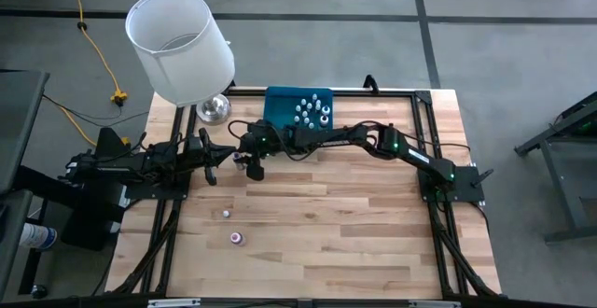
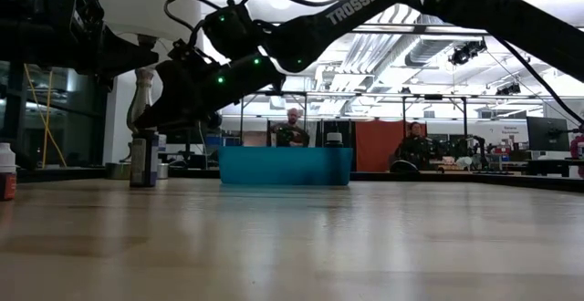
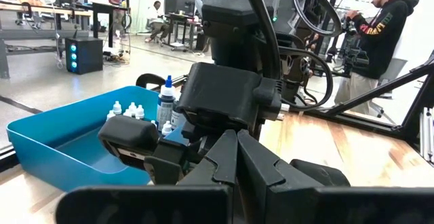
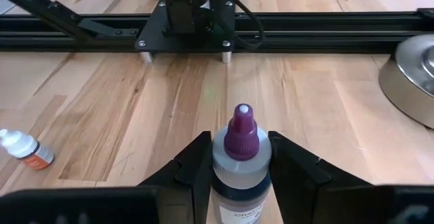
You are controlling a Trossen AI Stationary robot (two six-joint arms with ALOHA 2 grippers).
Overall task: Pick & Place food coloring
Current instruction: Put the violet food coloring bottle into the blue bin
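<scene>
A food coloring bottle (image 4: 241, 163) with a purple cap and a dark body stands upright on the wooden table (image 1: 354, 243), left of the blue tray (image 1: 280, 112). My right gripper (image 4: 241, 173), reaching across from the right, is shut on it. Several white-capped food coloring bottles (image 1: 312, 112) stand in the tray. Two more small bottles (image 1: 226, 214) (image 1: 237, 239) sit on the table's near left part. My left gripper (image 1: 213, 166) waits shut at the left, just beside the right gripper, holding nothing. My right gripper pinches the bottle's white part just below the purple cap between its two fingers, one on each side. The fingers come from the table's right side, slanting slightly down. The bottle stands upright with its base on the table (image 2: 143, 184).
A lamp with a white shade (image 1: 182, 47) and a shiny metal base (image 1: 213, 109) stands at the far left, close behind the gripper. A small white-capped bottle (image 4: 24, 149) stands on the wood nearby. People are in the room beyond the table.
</scene>
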